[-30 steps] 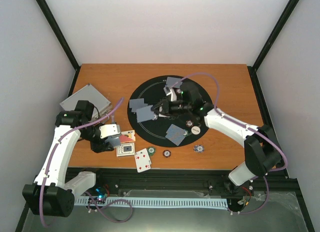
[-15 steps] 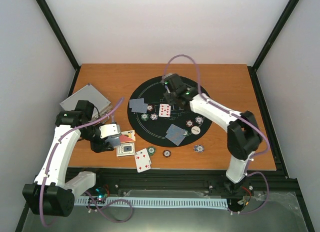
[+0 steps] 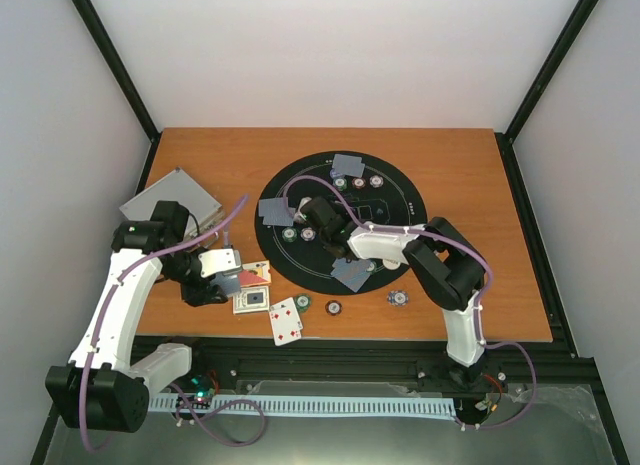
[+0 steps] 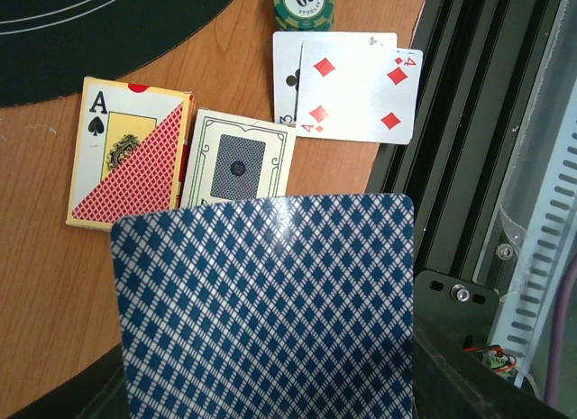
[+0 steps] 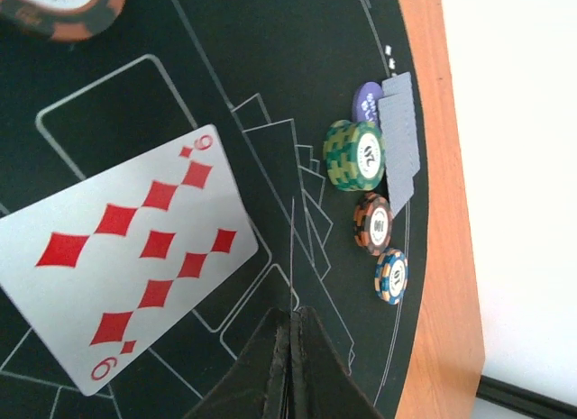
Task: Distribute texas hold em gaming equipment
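Right wrist: right claw (image 5: 290, 327) clenched empty; left wrist: left claw (image 3: 224, 276) grasps blue-backed card (image 4: 266, 306).

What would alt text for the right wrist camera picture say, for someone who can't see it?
A nine of diamonds lies face up on a black mat, just beyond the right tool, whose fingers are pressed together. Near the mat's edge sit a green chip, a brown chip and a blue-white chip, beside face-down cards.
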Available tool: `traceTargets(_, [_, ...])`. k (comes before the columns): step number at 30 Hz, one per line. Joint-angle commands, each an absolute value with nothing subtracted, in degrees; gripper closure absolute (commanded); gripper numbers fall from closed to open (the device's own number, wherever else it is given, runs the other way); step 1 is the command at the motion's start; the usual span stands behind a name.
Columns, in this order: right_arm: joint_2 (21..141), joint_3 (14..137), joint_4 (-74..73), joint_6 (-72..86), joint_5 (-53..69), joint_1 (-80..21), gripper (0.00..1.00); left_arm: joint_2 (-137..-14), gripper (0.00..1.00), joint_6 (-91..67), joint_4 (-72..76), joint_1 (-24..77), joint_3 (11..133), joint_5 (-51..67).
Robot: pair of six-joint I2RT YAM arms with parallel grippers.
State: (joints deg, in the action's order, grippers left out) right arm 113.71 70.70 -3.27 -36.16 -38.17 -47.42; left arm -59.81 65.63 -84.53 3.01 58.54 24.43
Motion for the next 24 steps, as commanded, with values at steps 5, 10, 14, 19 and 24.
traceTargets(5, [113.4,69.9,-4.6,-36.0,-33.4,-48.5,0.97,-59.5,0.99,65.7,-86.0,3.1,60.9,24.6])
traceTargets(10, [111.5,69.3,-9.6,-32.7,-30.2,-48.9,0.81,-59.4,0.99,65.5,-86.2,3.2,61.0,24.8])
traceTargets(14, [109.1,68.1,-11.4,-30.4,-30.9,-49.0,0.54,-59.4,0.99,65.7,-86.4,3.1,61.2,24.8])
traceTargets(19, [103.8,70.2,-14.8,-23.5,-28.0,-48.7,0.24,-59.2,0.99,65.7,-86.8,3.1,61.6,25.0])
traceTargets(24, [95.8,74.6,-17.6,-3.9,-18.4,-46.9,0.01,-58.9,0.99,65.5,-87.1,3.2,62.2,25.3])
